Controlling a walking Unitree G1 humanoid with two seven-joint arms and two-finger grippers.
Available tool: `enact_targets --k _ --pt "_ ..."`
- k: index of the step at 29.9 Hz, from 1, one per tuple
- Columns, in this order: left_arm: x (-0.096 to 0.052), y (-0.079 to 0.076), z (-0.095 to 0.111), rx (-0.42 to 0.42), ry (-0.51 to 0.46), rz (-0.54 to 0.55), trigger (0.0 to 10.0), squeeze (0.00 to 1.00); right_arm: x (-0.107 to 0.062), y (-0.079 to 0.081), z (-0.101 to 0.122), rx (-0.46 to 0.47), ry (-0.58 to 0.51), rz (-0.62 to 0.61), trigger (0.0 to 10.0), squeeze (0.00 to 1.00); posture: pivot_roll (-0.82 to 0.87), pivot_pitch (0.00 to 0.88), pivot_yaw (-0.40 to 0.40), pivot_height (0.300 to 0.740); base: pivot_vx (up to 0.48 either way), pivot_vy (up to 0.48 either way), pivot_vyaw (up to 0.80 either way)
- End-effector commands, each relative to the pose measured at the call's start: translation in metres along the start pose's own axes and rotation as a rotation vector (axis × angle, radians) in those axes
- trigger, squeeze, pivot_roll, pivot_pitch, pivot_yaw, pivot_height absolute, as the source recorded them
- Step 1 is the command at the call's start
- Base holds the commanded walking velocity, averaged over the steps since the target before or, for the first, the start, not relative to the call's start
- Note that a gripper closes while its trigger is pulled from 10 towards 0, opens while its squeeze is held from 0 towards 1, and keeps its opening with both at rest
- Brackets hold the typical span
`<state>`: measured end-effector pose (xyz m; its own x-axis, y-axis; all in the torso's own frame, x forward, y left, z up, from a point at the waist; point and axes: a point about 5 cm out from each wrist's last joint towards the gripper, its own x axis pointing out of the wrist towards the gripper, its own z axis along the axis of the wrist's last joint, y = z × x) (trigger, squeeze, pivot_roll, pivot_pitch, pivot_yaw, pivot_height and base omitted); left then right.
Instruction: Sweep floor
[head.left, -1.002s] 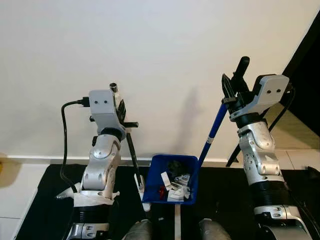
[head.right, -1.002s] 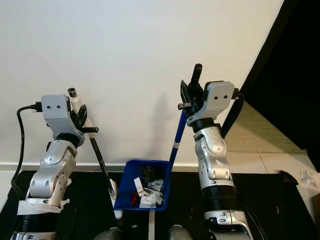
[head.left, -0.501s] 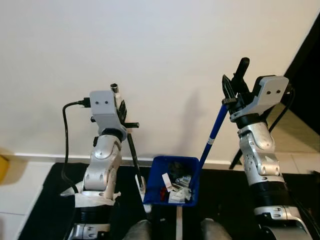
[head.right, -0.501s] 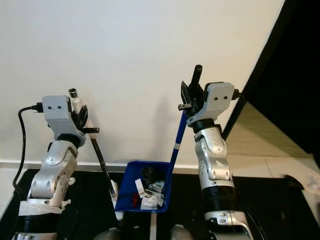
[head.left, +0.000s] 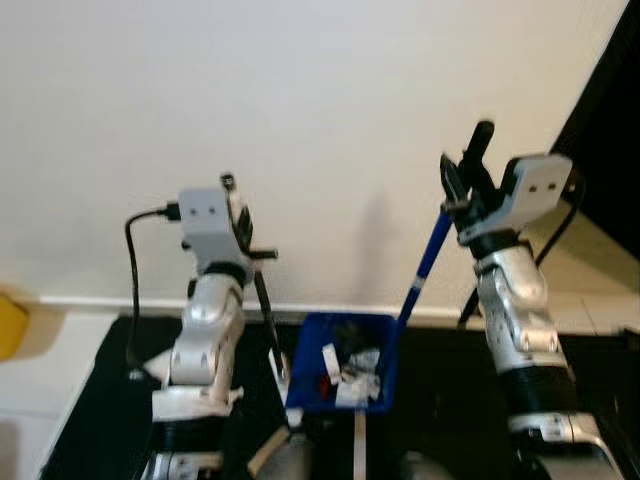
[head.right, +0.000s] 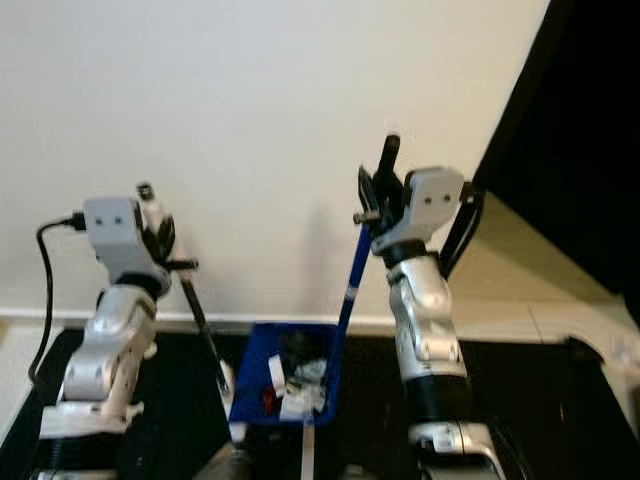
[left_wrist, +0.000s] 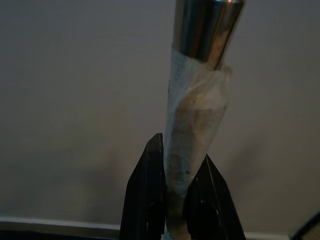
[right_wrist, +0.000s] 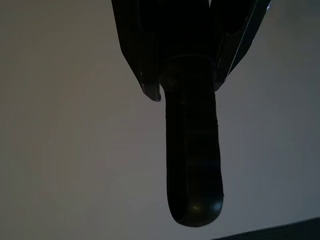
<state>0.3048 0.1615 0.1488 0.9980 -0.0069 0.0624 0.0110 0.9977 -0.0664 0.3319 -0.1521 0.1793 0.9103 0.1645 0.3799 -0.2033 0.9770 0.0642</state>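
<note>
A blue dustpan (head.left: 345, 362) holding paper scraps and dark bits sits on the black mat between my arms. Its blue pole (head.left: 426, 262) rises to a black grip (right_wrist: 193, 160), and my right gripper (head.left: 462, 178) is shut on that grip, held high near the wall. My left gripper (head.left: 242, 214) is shut on the broom handle (left_wrist: 196, 117), a taped shaft with a metal tip. The broom's dark stick (head.left: 266, 322) slants down to the left side of the dustpan. In the wrist views both pairs of fingers (left_wrist: 150, 190) clamp tight on their handles.
A white wall (head.left: 300, 90) stands close ahead, with a baseboard along the floor. The black mat (head.left: 100, 400) covers the floor underfoot. A yellow object (head.left: 10, 325) lies at the far left. A black panel (head.left: 612, 100) and a dark stand leg (head.left: 468, 305) are at the right.
The whole picture has shifted and blurred, so the camera moved; the yellow object shows more at the left. Both grippers keep the same hold on their handles.
</note>
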Motion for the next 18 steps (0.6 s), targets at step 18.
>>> enact_targets --k 18 --pt "-0.0004 0.0 0.0022 -0.012 -0.022 0.005 10.0 0.0 0.0007 0.0023 0.0004 0.015 -0.013 -0.003 10.0 0.0 0.01 0.017 0.019 0.74 0.0 0.0 0.0"
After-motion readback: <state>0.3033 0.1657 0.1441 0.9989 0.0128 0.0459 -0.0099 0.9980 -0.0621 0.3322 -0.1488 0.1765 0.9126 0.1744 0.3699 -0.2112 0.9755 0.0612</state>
